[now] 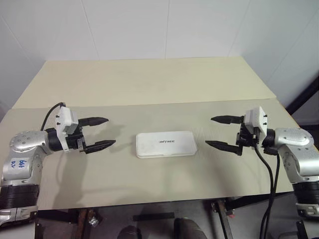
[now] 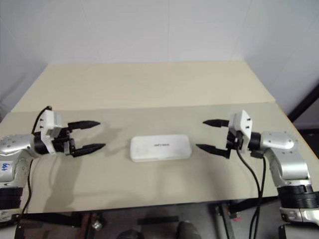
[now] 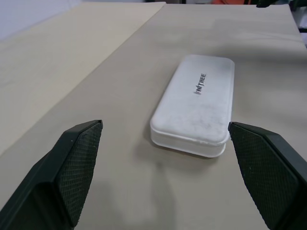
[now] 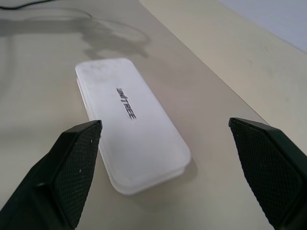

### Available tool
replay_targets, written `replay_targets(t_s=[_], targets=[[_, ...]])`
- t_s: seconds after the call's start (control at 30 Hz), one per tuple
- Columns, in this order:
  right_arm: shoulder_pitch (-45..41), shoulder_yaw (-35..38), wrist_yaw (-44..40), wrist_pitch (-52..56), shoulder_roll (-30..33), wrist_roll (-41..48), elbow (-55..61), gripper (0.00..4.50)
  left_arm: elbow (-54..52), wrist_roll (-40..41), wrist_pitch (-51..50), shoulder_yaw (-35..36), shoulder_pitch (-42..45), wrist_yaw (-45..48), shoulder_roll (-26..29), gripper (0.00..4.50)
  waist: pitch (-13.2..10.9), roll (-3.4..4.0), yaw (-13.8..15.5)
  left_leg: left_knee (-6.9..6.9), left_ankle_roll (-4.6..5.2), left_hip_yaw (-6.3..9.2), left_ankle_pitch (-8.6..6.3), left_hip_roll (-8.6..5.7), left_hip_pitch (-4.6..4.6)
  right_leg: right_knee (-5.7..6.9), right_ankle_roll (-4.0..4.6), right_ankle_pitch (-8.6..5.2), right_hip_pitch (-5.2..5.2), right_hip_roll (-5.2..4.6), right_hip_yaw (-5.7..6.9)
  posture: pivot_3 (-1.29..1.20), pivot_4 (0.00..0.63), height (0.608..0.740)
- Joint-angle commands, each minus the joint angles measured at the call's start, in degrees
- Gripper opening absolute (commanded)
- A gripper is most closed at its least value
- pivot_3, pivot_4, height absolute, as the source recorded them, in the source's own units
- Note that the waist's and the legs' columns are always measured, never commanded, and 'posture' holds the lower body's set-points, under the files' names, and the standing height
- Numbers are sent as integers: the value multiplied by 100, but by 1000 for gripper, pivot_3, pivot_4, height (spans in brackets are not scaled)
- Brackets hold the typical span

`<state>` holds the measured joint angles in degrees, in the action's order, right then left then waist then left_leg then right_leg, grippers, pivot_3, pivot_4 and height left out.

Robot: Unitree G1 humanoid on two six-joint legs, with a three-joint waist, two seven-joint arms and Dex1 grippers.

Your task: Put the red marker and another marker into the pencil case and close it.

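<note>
1. Your white hard-plastic rectangular pencil case with rounded corners (image 1: 166,144) lies flat on the beige tabletop (image 1: 149,79), lid down and seated on its base all round, logo text facing up. Judged from that, the closing step reads as done; the markers cannot be checked, since nothing of the inside is visible.

2. Your left gripper (image 1: 102,132) stands with its two black fingers wide apart and nothing between them. It points level toward the case's near short end, held off the tabletop.

3. Your right gripper (image 1: 222,132) is likewise spread wide and empty, pointing toward the opposite short end.

4. Placement, as I judge it: both grippers face inward with the case between them, a posture consistent with hands released and drawn clear so the closed case rests undisturbed.

5. Relative to the left jaws: the case lies ahead of the fingertips, apart from them, and roughly in line with the gap, biased toward one finger in the left wrist view.

6. Relative to the right jaws: the case again lies ahead and apart, with no contact, sitting nearer one finger in the right wrist view.

7. No finger touches the case on either side.
</note>
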<state>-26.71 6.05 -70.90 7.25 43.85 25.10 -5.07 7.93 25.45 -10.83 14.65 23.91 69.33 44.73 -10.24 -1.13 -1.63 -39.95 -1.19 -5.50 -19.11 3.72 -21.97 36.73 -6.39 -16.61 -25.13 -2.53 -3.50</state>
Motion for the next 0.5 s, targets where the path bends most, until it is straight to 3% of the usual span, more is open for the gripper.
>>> replay_targets(t_s=[0.03, 0.23, 0.5], targets=[[-118, 181, -97, -194, 165, -8, -10, 4500, 89, -100, 320, 41, 121, -95, 57, 4460, 0, 0, 1, 0, 0, 0, 0, 0, 0, 1, 0, 0, 0, 1, 0, 0, 150, 740], [-300, 127, -187, -275, 257, -118, -186, 4500, -9, 5, 171, -85, 186, -68, 56, 4460, 0, 0, -6, 0, 0, -3, 0, 0, 0, 0, 0, 0, -1, 0, -1, 0, 150, 740], [-659, -120, -85, -324, -120, -204, -328, 4500, 58, -20, 217, -44, 124, -213, 65, 4460, 0, 0, -12, 0, 0, -3, 0, 1, 0, 2, 0, 0, -2, 0, -1, 0, 150, 740]])
